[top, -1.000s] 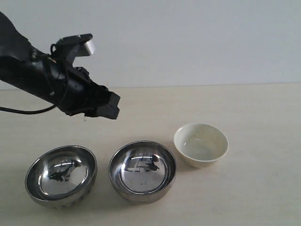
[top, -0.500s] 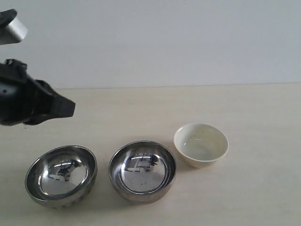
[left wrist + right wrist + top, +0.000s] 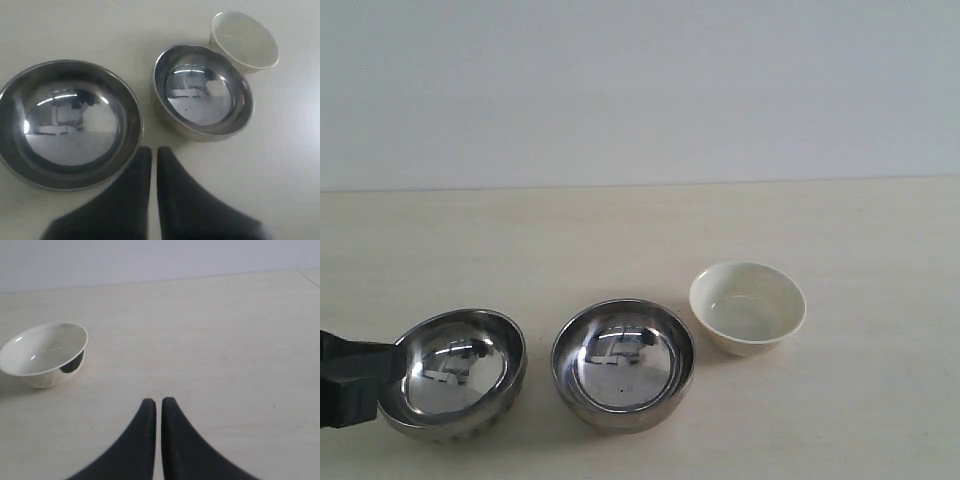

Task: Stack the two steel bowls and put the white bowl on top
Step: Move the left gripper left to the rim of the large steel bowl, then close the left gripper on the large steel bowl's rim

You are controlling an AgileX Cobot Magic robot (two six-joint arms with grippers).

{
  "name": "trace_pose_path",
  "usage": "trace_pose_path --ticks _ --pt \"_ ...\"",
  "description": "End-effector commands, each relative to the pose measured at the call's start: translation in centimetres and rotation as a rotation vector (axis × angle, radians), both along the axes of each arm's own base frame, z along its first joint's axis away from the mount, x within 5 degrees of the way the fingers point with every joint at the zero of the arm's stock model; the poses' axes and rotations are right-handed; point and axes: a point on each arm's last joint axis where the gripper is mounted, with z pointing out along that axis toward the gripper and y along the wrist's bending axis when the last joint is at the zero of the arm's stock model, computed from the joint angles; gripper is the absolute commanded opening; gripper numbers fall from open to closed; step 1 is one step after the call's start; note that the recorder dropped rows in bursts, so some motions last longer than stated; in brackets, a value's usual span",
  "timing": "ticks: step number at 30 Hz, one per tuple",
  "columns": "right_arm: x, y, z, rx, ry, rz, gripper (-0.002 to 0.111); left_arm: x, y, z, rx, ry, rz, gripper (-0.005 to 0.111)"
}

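Two steel bowls stand side by side near the table's front: the left one [image 3: 450, 372] [image 3: 67, 122] and the middle one [image 3: 622, 362] [image 3: 202, 90]. The cream-white bowl [image 3: 747, 306] [image 3: 245, 40] [image 3: 44, 354] sits upright just right of the middle one. All three are separate and empty. My left gripper [image 3: 365, 380] [image 3: 154, 150] is high above the table near the left steel bowl, shut, with only a thin slit between its fingers and nothing in it. Its tips are well above the rim. My right gripper [image 3: 158, 401] is shut and empty over bare table, right of the white bowl, out of the exterior view.
The pale wooden table [image 3: 860, 230] runs back to a plain light wall [image 3: 640, 90]. Nothing but the three bowls stands on it.
My left arm has swung level, still high, towards the table's front left, and is now near the left steel bowl. The bowls have not moved.
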Motion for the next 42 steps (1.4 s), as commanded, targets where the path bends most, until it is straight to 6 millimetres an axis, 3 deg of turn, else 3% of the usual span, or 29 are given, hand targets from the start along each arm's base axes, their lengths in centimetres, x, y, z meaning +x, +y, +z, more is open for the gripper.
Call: trace_pose_path --ticks 1,4,6,10,18,31,42 --pt "0.0 0.0 0.1 -0.001 -0.011 -0.002 0.000 1.4 0.1 -0.6 0.060 0.018 0.051 0.004" --pt "0.0 0.0 0.1 -0.001 -0.011 -0.002 0.000 3.3 1.2 -0.5 0.127 0.076 0.139 0.012" --pt "0.0 0.0 0.1 -0.001 -0.011 -0.002 0.000 4.3 2.1 -0.2 0.153 0.105 0.191 0.024" --pt "0.0 0.0 0.1 -0.001 -0.011 -0.002 0.000 6.5 3.4 1.2 0.181 0.160 0.260 0.059" --pt "0.0 0.0 0.1 -0.001 -0.011 -0.002 0.000 10.0 2.9 1.1 0.281 0.289 0.200 0.059" --pt "0.0 0.0 0.1 -0.001 -0.011 -0.002 0.000 13.1 2.6 -4.2 0.360 0.426 0.177 0.059" --pt "0.0 0.0 0.1 -0.001 -0.011 -0.002 0.000 14.5 2.4 -7.5 0.372 0.476 0.175 0.058"
